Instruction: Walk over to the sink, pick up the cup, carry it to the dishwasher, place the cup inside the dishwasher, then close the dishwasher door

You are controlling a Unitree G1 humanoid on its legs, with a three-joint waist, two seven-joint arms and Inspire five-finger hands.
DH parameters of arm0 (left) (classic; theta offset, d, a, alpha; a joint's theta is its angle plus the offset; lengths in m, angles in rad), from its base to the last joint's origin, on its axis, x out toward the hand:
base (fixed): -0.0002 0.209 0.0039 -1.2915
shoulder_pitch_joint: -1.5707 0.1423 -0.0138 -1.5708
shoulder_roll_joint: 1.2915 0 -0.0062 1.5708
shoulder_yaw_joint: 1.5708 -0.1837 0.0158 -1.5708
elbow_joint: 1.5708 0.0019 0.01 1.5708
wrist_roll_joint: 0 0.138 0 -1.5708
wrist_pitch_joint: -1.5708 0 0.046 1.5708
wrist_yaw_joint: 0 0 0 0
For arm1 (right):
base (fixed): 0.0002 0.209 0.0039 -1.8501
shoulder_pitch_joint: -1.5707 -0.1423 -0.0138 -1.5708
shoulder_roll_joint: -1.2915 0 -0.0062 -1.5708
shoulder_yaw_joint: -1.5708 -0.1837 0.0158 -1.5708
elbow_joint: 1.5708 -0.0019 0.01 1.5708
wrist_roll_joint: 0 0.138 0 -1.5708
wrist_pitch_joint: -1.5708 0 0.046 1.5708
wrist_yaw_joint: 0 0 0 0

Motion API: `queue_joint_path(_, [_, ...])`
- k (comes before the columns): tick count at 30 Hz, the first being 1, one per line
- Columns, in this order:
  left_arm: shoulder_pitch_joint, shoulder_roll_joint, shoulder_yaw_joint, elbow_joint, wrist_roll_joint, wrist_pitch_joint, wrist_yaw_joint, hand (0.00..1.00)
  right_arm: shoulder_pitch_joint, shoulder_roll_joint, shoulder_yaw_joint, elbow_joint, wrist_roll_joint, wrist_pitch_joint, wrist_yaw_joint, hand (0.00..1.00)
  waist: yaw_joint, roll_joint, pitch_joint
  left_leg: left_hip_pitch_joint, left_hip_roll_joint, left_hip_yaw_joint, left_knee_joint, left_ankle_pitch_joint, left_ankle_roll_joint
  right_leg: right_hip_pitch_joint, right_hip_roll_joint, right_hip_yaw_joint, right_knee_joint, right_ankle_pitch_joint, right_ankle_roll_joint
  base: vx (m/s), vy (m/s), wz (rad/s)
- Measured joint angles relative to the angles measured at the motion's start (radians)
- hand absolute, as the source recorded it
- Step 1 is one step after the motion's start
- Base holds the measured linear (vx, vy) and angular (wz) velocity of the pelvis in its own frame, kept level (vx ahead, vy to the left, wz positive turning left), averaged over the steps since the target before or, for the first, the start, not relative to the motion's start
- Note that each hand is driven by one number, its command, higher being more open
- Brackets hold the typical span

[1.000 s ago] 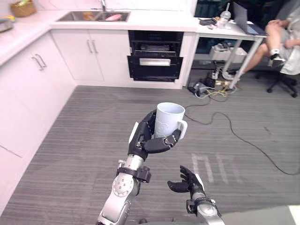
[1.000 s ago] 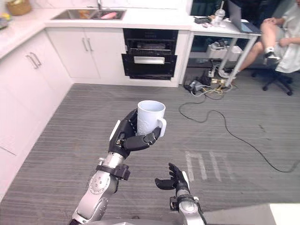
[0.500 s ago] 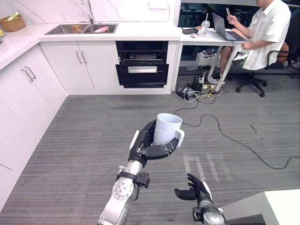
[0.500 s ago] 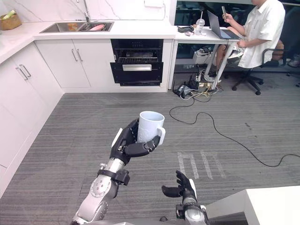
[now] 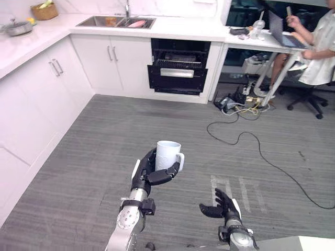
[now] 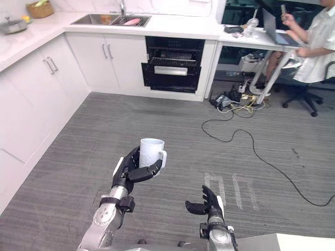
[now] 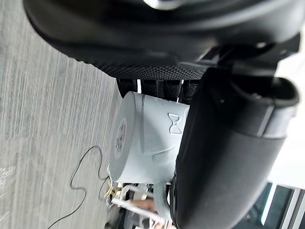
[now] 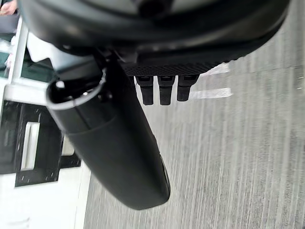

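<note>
I hold a pale white cup (image 5: 166,155) upright in my left hand (image 5: 145,174), fingers and thumb curled round its side, above the grey floor. The left wrist view shows the cup (image 7: 143,143) clasped between my thumb and fingers. My right hand (image 5: 222,205) hangs low at the lower right, fingers relaxed and holding nothing; its wrist view shows the thumb (image 8: 114,152) over bare floor. The dishwasher (image 5: 179,68) stands open and dark in the far cabinet run, its door (image 5: 177,78) partly down. The sink (image 5: 116,22) lies in the counter to its left.
White cabinets (image 5: 36,99) run along the left. A black cable (image 5: 251,146) snakes over the floor at right. A desk (image 5: 264,42) with a laptop and a seated person (image 5: 319,52) stand at the far right. A basket (image 5: 44,10) and a pot (image 5: 17,27) sit on the counter.
The whole picture has shifted, so the camera moved; the kitchen now sits further right. The cup stays held in my left hand, the right hand stays low.
</note>
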Motion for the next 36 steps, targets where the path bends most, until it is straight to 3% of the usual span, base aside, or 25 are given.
queue_joint_path(4, [-0.001, -0.007, 0.002, -0.004, 0.0, 0.0, 0.01, 0.3, -0.001, -0.004, -0.008, -0.013, 0.002, 0.0, -0.021, 0.9, 0.01, 0.004, 0.008, -0.014, 0.046, 0.139, 0.026, -0.01, 0.006, -0.001, -0.021, -0.029, 0.011, -0.031, 0.009, 0.07, 0.008, 0.28])
queue_joint_path(7, [0.001, -0.006, 0.002, -0.018, 0.0, 0.0, 0.013, 0.3, -0.002, -0.004, -0.024, -0.045, 0.003, 0.0, -0.032, 0.9, 0.015, 0.003, 0.009, -0.016, 0.022, 0.145, 0.044, -0.035, 0.029, -0.007, -0.051, -0.028, 0.043, -0.057, 0.041, 0.18, 0.091, 0.06])
queue_joint_path(10, [0.001, -0.008, -0.003, -0.047, 0.0, -0.001, 0.012, 0.3, -0.004, -0.005, -0.039, -0.075, 0.003, 0.0, -0.034, 0.9, 0.012, -0.003, 0.012, -0.009, -0.023, 0.146, 0.106, -0.116, 0.052, -0.038, -0.126, -0.022, 0.192, -0.151, 0.088, 0.28, 0.158, 0.1])
queue_joint_path(11, [0.003, -0.018, -0.004, -0.058, 0.002, -0.001, 0.011, 0.3, -0.011, -0.013, -0.039, -0.074, 0.002, 0.0, -0.033, 0.9, 0.005, -0.001, 0.012, -0.005, -0.042, 0.142, 0.129, -0.142, 0.061, -0.074, -0.157, -0.003, 0.303, -0.173, 0.114, 0.3, 0.197, 0.22])
queue_joint_path(13, [0.0, -0.017, -0.01, -0.086, 0.003, -0.001, 0.01, 0.3, -0.023, -0.01, -0.038, -0.075, 0.001, 0.001, -0.031, 0.9, -0.004, -0.014, 0.019, 0.03, -0.075, 0.136, 0.118, -0.151, 0.068, -0.153, -0.196, 0.025, 0.518, -0.156, 0.128, 0.4, 0.234, 0.39])
queue_joint_path(14, [0.001, -0.003, -0.021, -0.097, 0.003, -0.002, 0.01, 0.3, -0.026, 0.001, -0.037, -0.075, 0.0, 0.002, -0.028, 0.9, -0.013, -0.021, 0.024, 0.081, -0.086, 0.117, 0.083, -0.162, 0.086, -0.207, -0.205, 0.06, 0.678, -0.089, 0.124, 0.43, 0.157, 0.49])
queue_joint_path(15, [0.004, 0.013, -0.025, -0.098, 0.004, -0.002, 0.01, 0.3, -0.025, 0.012, -0.031, -0.076, 0.0, 0.002, -0.024, 0.9, -0.017, -0.017, 0.03, 0.132, -0.083, 0.099, 0.06, -0.17, 0.1, -0.256, -0.186, 0.101, 0.796, -0.076, 0.101, 0.28, 0.079, 0.42])
queue_joint_path(16, [0.003, 0.018, -0.023, -0.098, 0.004, -0.002, 0.011, 0.3, -0.025, 0.015, -0.022, -0.08, -0.001, 0.001, -0.022, 0.9, -0.016, -0.015, 0.031, 0.151, -0.081, 0.094, 0.049, -0.174, 0.107, -0.278, -0.167, 0.115, 0.823, -0.109, 0.093, 0.32, 0.02, 0.31])
queue_joint_path(17, [-0.003, 0.021, -0.022, -0.1, 0.004, -0.008, 0.014, 0.3, -0.028, 0.015, -0.007, -0.097, -0.002, 0.0, -0.015, 0.9, -0.017, -0.022, 0.026, 0.176, -0.077, 0.081, 0.021, -0.177, 0.109, -0.325, -0.131, 0.123, 0.817, -0.158, 0.067, 0.26, -0.006, 0.23])
queue_joint_path(19, [-0.019, 0.023, -0.031, -0.1, 0.004, -0.013, 0.018, 0.3, -0.042, 0.018, 0.003, -0.124, -0.002, 0.0, -0.012, 0.9, -0.025, -0.012, 0.034, 0.213, -0.065, 0.052, -0.025, -0.179, 0.105, -0.404, -0.074, 0.102, 0.712, -0.195, 0.029, 0.34, -0.046, 0.38])
queue_joint_path(20, [-0.022, 0.024, -0.036, -0.1, 0.004, -0.013, 0.021, 0.3, -0.046, 0.018, 0.003, -0.129, -0.002, 0.0, -0.012, 0.9, -0.032, -0.006, 0.037, 0.227, -0.057, 0.043, -0.035, -0.181, 0.102, -0.419, -0.058, 0.093, 0.668, -0.196, 0.028, 0.46, -0.144, 0.53])
queue_joint_path(21, [-0.026, 0.025, -0.047, -0.1, 0.004, -0.014, 0.027, 0.3, -0.045, 0.018, 0.004, -0.146, -0.002, 0.0, -0.012, 0.9, -0.041, -0.003, 0.039, 0.248, -0.051, 0.033, -0.044, -0.184, 0.097, -0.441, -0.039, 0.083, 0.556, -0.181, 0.03, 0.49, -0.167, 0.58])
queue_joint_path(22, [-0.033, 0.028, -0.062, -0.1, 0.004, -0.02, 0.031, 0.3, -0.033, 0.017, 0.006, -0.175, -0.002, 0.0, -0.016, 0.9, -0.045, -0.016, 0.032, 0.26, -0.058, 0.035, -0.032, -0.211, 0.052, -0.431, -0.028, 0.083, 0.38, -0.054, 0.017, 0.51, -0.17, 0.67])
queue_joint_path(23, [-0.038, 0.025, -0.069, -0.091, 0.004, -0.026, 0.03, 0.3, -0.028, 0.01, 0.007, -0.187, -0.002, -0.002, -0.018, 0.9, -0.054, -0.01, 0.034, 0.273, -0.054, 0.033, -0.022, -0.237, 0.028, -0.421, -0.026, 0.082, 0.391, 0.012, -0.01, 0.37, -0.095, 0.41])
queue_joint_path(24, [-0.039, 0.004, -0.072, -0.078, 0.004, -0.026, 0.032, 0.3, -0.038, -0.005, 0.012, -0.188, -0.002, 0.0, -0.02, 0.9, -0.047, 0.028, 0.028, 0.282, -0.015, 0.036, -0.007, -0.256, 0.02, -0.414, -0.005, 0.058, 0.411, -0.011, -0.03, 0.37, -0.104, 0.1])
queue_joint_path(25, [-0.038, -0.003, -0.077, -0.077, 0.004, -0.026, 0.032, 0.3, -0.041, -0.008, 0.012, -0.201, -0.001, 0.001, -0.021, 0.9, -0.04, 0.034, 0.027, 0.276, 0.003, 0.035, 0.038, -0.257, 0.018, -0.398, 0.01, 0.055, 0.41, -0.034, -0.036, 0.46, -0.164, -0.03])
queue_joint_path(26, [-0.039, -0.011, -0.078, -0.071, 0.004, -0.025, 0.033, 0.3, -0.027, -0.003, 0.024, -0.242, -0.001, 0.001, -0.021, 0.9, -0.04, 0.036, 0.03, 0.234, 0.026, 0.035, 0.179, -0.253, 0.012, -0.353, 0.025, 0.042, 0.392, -0.051, -0.049, 0.55, -0.226, 0.03])
queue_joint_path(27, [-0.036, -0.017, -0.079, -0.071, 0.004, -0.024, 0.032, 0.3, 0.008, 0.004, 0.044, -0.307, -0.001, 0.001, -0.024, 0.9, -0.035, 0.038, 0.035, 0.164, 0.07, 0.042, 0.408, -0.211, -0.01, -0.283, 0.046, 0.034, 0.353, -0.061, -0.064, 0.48, -0.199, 0.07])
queue_joint_path(28, [-0.032, -0.021, -0.079, -0.073, 0.004, -0.024, 0.031, 0.3, 0.026, 0.006, 0.056, -0.344, -0.001, 0.001, -0.028, 0.9, -0.031, 0.036, 0.038, 0.121, 0.096, 0.042, 0.536, -0.168, -0.016, -0.237, 0.054, 0.035, 0.328, -0.065, -0.071, 0.45, -0.161, -0.12])
queue_joint_path(29, [-0.026, -0.034, -0.08, -0.081, 0.004, -0.025, 0.03, 0.3, 0.049, 0.01, 0.081, -0.422, -0.001, -0.004, -0.036, 0.9, -0.021, 0.036, 0.042, 0.038, 0.146, 0.059, 0.758, -0.164, -0.017, -0.142, 0.069, 0.047, 0.268, -0.069, -0.078, 0.4, -0.114, -0.26])
queue_joint_path(31, [-0.01, -0.048, -0.08, -0.116, 0.004, -0.026, 0.03, 0.3, 0.05, 0.015, 0.091, -0.472, -0.001, -0.024, -0.042, 0.9, -0.006, 0.036, 0.041, -0.048, 0.19, 0.099, 0.855, -0.173, -0.004, -0.077, 0.075, 0.063, 0.22, -0.079, -0.084, 0.33, -0.066, -0.29])
queue_joint_path(33, [0.007, -0.068, -0.093, -0.154, 0.002, -0.039, 0.021, 0.3, 0.031, 0.019, 0.091, -0.497, -0.001, -0.041, -0.054, 0.9, 0.025, 0.035, 0.039, -0.168, 0.194, 0.112, 0.786, -0.204, 0.026, -0.019, 0.07, 0.101, 0.178, -0.108, -0.08, 0.27, 0.039, -0.32])
queue_joint_path(34, [0.007, -0.071, -0.094, -0.153, 0.002, -0.039, 0.019, 0.3, 0.022, 0.018, 0.09, -0.489, -0.001, -0.041, -0.055, 0.9, 0.032, 0.035, 0.039, -0.184, 0.18, 0.107, 0.728, -0.209, 0.022, -0.008, 0.064, 0.109, 0.169, -0.112, -0.075, 0.26, 0.131, -0.35])
queue_joint_path(36, [0.008, -0.071, -0.089, -0.147, 0.002, -0.039, 0.018, 0.3, -0.027, 0.013, 0.09, -0.408, -0.001, -0.042, -0.055, 0.9, 0.038, 0.032, 0.037, -0.223, 0.086, 0.055, 0.413, -0.192, 0.009, 0.032, 0.022, 0.137, 0.135, -0.131, -0.043, 0.28, 0.196, -0.25])
